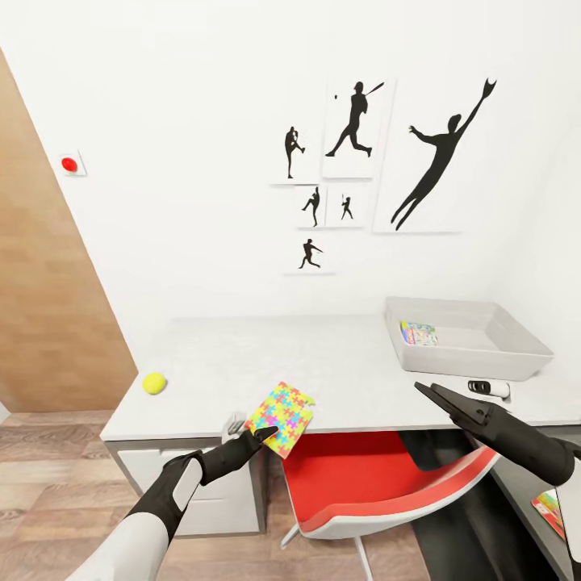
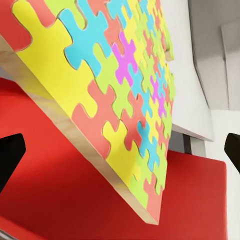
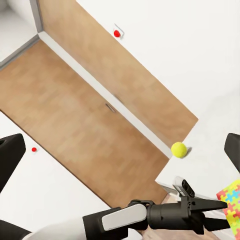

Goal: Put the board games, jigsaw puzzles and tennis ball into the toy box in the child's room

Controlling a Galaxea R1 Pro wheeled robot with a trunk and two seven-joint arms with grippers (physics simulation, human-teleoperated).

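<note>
The jigsaw puzzle (image 1: 281, 418) lies at the front edge of the pale surface (image 1: 242, 363), one corner jutting out past the edge above the seat of the red-and-white chair (image 1: 379, 484). The left gripper (image 1: 265, 434) has its dark fingers right at that overhanging corner. From the head view I cannot tell whether they pinch it, but in the left wrist view the two fingertips (image 2: 11, 155) stand wide apart with the puzzle's corner between them and clear of both, so I judge the fingers spread and nothing held yet.

It is a thin, stiff board: bright interlocking pieces on the top, a pale wood-coloured rim. It looks light and rigid, so it should not bend or sag when lifted by one side. The top looks smooth, perhaps slippery. The best hold seems to be the overhanging corner or front edge, fingers above and below, well in from the tip so that it does not swing.

The toy box (image 1: 516, 343) sits far along the surface from the puzzle, toward the wall, with one colourful flat box (image 1: 418, 332) already inside. The tennis ball (image 1: 154, 382) rests near the surface's far end, well away from the puzzle on the side opposite the toy box. The right gripper (image 1: 440, 397) hovers above the chair between puzzle and toy box, fingers apart and empty.
</note>
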